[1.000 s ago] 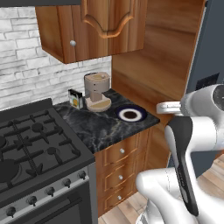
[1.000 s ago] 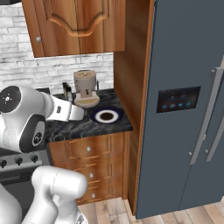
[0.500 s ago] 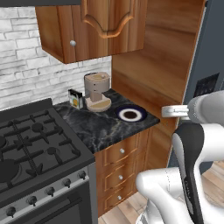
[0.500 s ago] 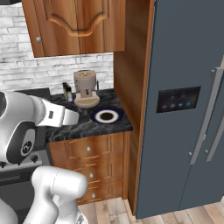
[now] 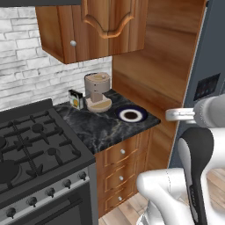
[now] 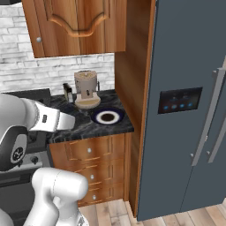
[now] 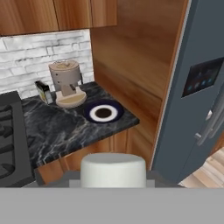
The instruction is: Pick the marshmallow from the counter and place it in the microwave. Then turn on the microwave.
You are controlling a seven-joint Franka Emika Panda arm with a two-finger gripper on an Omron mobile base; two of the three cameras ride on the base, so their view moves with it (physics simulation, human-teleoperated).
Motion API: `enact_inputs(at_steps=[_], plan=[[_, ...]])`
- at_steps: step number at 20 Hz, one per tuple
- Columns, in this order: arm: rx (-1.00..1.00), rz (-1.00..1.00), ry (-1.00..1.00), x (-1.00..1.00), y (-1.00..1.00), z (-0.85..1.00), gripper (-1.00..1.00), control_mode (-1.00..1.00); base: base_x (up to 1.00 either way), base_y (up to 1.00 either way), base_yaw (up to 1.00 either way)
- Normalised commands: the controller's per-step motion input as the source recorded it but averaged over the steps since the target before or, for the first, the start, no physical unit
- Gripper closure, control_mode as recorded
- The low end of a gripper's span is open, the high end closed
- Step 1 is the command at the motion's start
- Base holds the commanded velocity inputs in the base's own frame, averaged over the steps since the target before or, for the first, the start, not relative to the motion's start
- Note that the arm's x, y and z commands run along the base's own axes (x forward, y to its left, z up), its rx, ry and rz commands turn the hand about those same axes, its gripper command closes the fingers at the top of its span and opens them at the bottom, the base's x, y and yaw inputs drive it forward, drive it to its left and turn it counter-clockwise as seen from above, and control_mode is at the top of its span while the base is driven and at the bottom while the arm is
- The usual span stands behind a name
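Far left, stove: you look down on a black gas stove (image 5: pixel 35 149) with iron grates and a row of knobs along its front, set against the white brick wall.
Counter: the dark, speckled stone counter (image 5: pixel 101 129) touches the stove's right edge and runs back to the brick.
Small box: a dark little container (image 5: pixel 76 99) stands at the back of the counter, just left of the appliance.
Appliance: a beige, jar-like appliance (image 5: pixel 97 90) stands upright at the back, under the wooden upper cabinet (image 5: pixel 92 26).
Plate: a round dish (image 5: pixel 121 112) with a dark rim, a white ring and a dark centre lies flat on the counter, near the right end, just in front of the appliance.
Drawers: brown wooden drawers (image 5: pixel 125 171) with small round knobs sit below the stone.
Side panel: a tall wooden panel (image 5: pixel 154 57) closes off the counter's right end.
Gripper: your gripper (image 5: pixel 173 115) hangs off the counter's right front corner, apart from the stone.
Marshmallow: in the hand view the whitish, stubby shape at the bottom centre is your own gripper, not the marshmallow; the jaws appear shut, with nothing between them.
Far right, refrigerator: a tall slate-grey refrigerator (image 6: pixel 185 145) with a small lit display (image 6: pixel 180 100) and long handles stands beyond the panel.
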Motion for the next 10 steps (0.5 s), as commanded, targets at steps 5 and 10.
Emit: enact_inputs(at_steps=[5,10], plan=[[-0.01,0.0,0.0,-0.19,0.06,0.0,1.0,1.0,-0.04,0.01,0.0],[0.0,0.0,0.0,0.0,0.0,0.0,1.0,1.0,-0.18,0.01,0.0]])
